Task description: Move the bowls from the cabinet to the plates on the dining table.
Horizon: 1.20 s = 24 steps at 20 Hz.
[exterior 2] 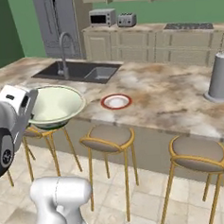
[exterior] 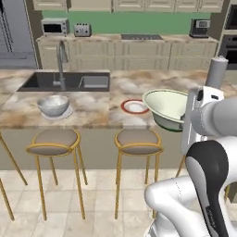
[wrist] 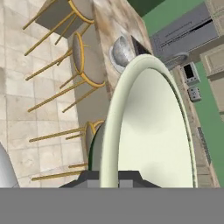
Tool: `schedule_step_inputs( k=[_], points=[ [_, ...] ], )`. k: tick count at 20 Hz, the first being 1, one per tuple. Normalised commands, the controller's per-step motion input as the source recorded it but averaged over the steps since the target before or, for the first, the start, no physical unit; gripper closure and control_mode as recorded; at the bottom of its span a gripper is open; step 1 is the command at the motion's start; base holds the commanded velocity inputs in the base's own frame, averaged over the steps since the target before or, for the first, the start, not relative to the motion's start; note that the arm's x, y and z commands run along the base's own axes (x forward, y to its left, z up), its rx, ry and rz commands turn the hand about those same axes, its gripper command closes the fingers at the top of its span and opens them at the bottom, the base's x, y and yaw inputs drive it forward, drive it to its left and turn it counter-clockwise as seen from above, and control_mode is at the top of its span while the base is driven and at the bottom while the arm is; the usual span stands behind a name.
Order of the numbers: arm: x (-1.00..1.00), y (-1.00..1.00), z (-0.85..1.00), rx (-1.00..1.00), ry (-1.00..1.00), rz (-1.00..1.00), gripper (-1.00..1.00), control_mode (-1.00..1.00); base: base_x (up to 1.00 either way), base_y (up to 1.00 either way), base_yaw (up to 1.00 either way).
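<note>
while the cream-and-green bowl (exterior: 167, 109) hangs off the near edge of the surface (exterior: 115, 90), my hand (wrist: 109, 177) is clamped on its rim, fingers pinched together over the thin wall at the 6 o'clock edge of the hand view. in the left base view the bowl sits tilted at about 3 o'clock from the red-rimmed plate (exterior: 134, 106), just beside it and not over it. that plate is bare. the grey speckled bowl (exterior: 53, 104) already rests on the white plate (exterior: 59, 114), near the sink (exterior: 67, 81), at 9 o'clock from the red-rimmed one.

judgement on the step: carry the bowl toward 9 o'clock until it is centred over the red-rimmed plate, level it so the base faces down, then lower gently before letting go. a rim grip on a deep bowl can let it swing, so i would move slowly and avoid clipping the surface edge.

appearance: round, deep, pale cream inside, darker green outside, broad smooth rim; clearly wider than the red-rimmed plate. stools (exterior: 53, 142) stand below the surface edge.
</note>
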Motion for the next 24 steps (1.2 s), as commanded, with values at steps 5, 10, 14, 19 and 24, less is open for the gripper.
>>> schedule_step_inputs(
  k=[5, 10, 14, 19, 24],
  points=[
    [0.00, 0.00, 0.00, 0.00, 0.00, 0.00, 1.00, 1.00, 0.27, 0.41, -0.44],
    [0.00, 0.00, 0.00, 0.00, 0.00, 0.00, 1.00, 1.00, 0.35, 0.05, -0.36],
    [0.00, 0.00, 0.00, 0.00, 0.00, 0.00, 1.00, 1.00, 0.53, 0.08, -0.28],
    [0.00, 0.00, 0.00, 0.00, 0.00, 0.00, 1.00, 1.00, 0.56, 0.27, -0.16],
    [0.00, 0.00, 0.00, 0.00, 0.00, 0.00, 1.00, 1.00, 0.30, 0.06, -0.01]
  ],
)
